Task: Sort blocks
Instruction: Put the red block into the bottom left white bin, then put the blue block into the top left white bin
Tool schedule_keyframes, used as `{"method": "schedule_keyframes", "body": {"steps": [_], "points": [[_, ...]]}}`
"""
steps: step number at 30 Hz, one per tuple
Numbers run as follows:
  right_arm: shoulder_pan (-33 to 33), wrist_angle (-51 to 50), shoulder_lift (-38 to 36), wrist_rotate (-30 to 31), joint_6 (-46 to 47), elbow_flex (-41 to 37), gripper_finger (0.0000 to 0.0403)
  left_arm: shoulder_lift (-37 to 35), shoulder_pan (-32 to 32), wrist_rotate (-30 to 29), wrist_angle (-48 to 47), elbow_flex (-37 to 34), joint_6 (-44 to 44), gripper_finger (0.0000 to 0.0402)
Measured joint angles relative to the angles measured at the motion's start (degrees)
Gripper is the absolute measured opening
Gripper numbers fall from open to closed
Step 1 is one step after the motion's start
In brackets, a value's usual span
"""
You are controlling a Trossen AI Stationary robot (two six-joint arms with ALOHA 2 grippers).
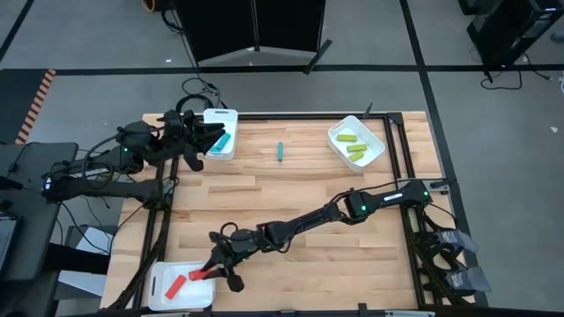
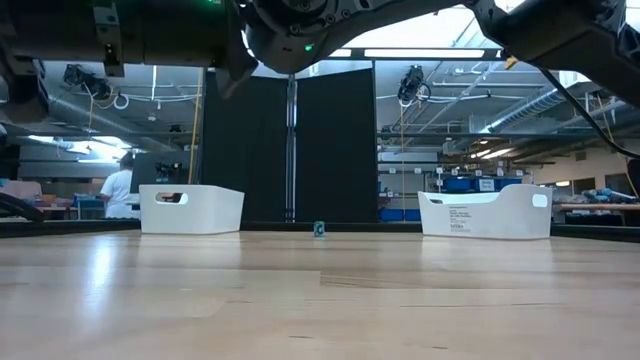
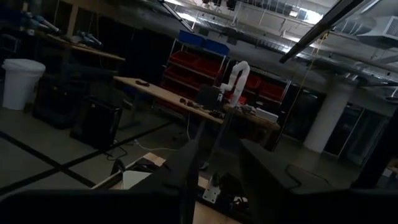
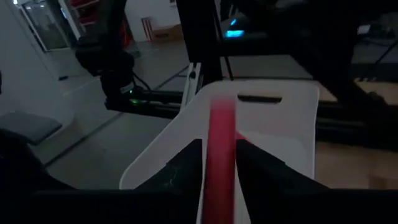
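My right gripper (image 1: 214,269) reaches to the near left corner and is opening around a red block (image 4: 221,149) at the right rim of a white tray (image 1: 161,295). A second red block (image 1: 176,285) lies flat in that tray. My left gripper (image 1: 210,138) is open at the far-left white tray (image 1: 231,116), where a teal block (image 1: 224,141) lies. Another teal block (image 1: 280,151) lies alone on the table and also shows in the low view (image 2: 319,229). Three yellow-green blocks (image 1: 354,145) lie in the far-right tray (image 1: 374,135). My right gripper has the red block (image 1: 202,274) between its two fingers (image 4: 186,168). The block lies along the fingers and sticks out past their tips toward the tray (image 4: 280,124). The fingers come level from the table's right; I cannot tell whether the block touches the tray.
Bare wooden table (image 1: 300,198) lies between the three trays. My right arm (image 1: 352,207) stretches slantwise across the near half. In the low view the two far trays (image 2: 190,208) (image 2: 487,212) stand on either side of the lone teal block. A person (image 2: 118,190) is far behind the table.
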Motion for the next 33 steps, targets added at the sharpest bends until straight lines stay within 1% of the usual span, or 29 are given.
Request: {"method": "schedule_keyframes", "body": {"steps": [3, 7, 10, 13, 15, 18, 20, 22, 24, 26, 29, 31, 33], "points": [[-0.11, 1.23, -0.02, 0.57, -1.29, 0.00, 0.0105, 0.00, 0.00, -0.46, 0.03, 0.00, 0.02, 0.0120], [-0.19, 2.84, -0.02, 2.09, -3.26, 0.00, 0.0084, 0.00, 0.00, -0.61, 0.01, 0.00, 0.04, 0.0120], [-0.81, 2.40, -0.07, 1.37, -3.31, 0.00, 0.0073, 0.00, 0.00, -0.61, 0.01, 0.00, 0.02, 0.0120], [-1.88, 0.70, -0.58, -0.01, -1.92, -0.02, 0.0073, 0.01, 0.00, -0.84, -0.17, 0.00, -0.18, 0.0120], [-2.46, 0.00, -1.40, -0.58, -1.80, -0.04, 0.0077, 0.52, 0.00, -2.00, -1.11, 0.01, -0.99, 0.0120], [-3.13, -1.64, -4.22, 0.66, -3.42, -0.02, 0.0073, 1.93, 0.00, -3.80, -3.48, 0.02, -1.85, 0.0120], [-3.34, -0.39, -5.97, 2.10, -4.99, -1.03, 0.0056, 3.14, 0.04, -3.93, -4.35, 0.00, -1.95, 0.0120], [-3.38, 0.99, -8.09, 3.65, -6.38, -4.14, 0.0027, 4.17, 0.02, -3.91, -3.92, 0.00, -1.97, 0.0120], [-3.34, 3.63, -10.72, 5.72, -7.63, -9.75, 0.0010, 5.46, 0.09, -3.91, -3.66, 0.00, -1.99, 0.0120], [-3.45, 8.37, -14.40, 9.24, -7.62, -17.82, 0.0012, 6.61, 0.30, -3.93, -4.14, 0.01, -2.03, 0.0120], [-4.05, 18.85, -23.29, 13.38, -7.45, -34.53, 0.0008, 8.25, 0.91, -3.96, -3.73, 0.00, -2.39, 0.0120], [-4.28, 26.21, -30.35, 18.93, -7.98, -47.21, 0.0006, 9.73, 1.50, -4.96, -3.71, 0.02, -3.59, 0.0120], [-4.21, 31.53, -37.44, 26.15, -9.04, -59.34, 0.0008, 12.38, 2.05, -5.56, -3.74, 0.02, -5.15, 0.0120]]}}
